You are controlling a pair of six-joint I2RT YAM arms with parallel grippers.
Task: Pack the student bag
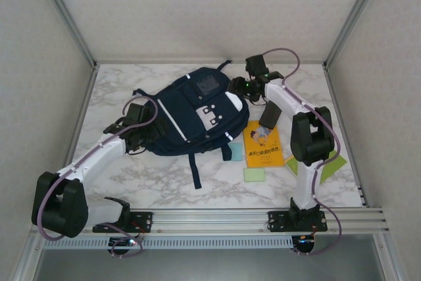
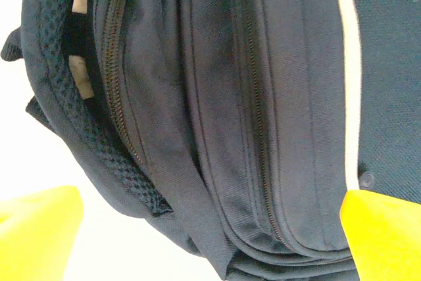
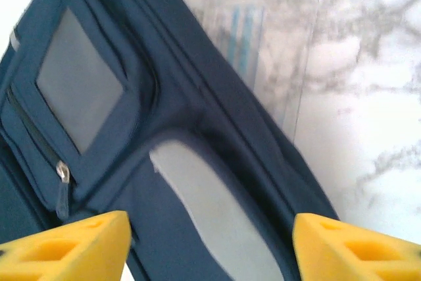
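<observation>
Bright even light, soft shadows, right wrist view blurred, whites overexposed

The white marble-pattern table (image 1: pixel 164 189) carries the navy bag (image 1: pixel 187 113) near its centre. An orange book (image 1: pixel 263 149) lies right of the bag, with a teal pad (image 1: pixel 235 151) between them. A green pad (image 1: pixel 254 174) lies at the book's near edge. Green sheets (image 1: pixel 332 162) lie near the table's right edge.

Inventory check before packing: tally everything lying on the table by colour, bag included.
Navy student bag: 1
Orange book: 1
Pale green squares: 2
Bright green sheet: 1
Black item: 1
Clear striped piece: 1
Total: 7
</observation>
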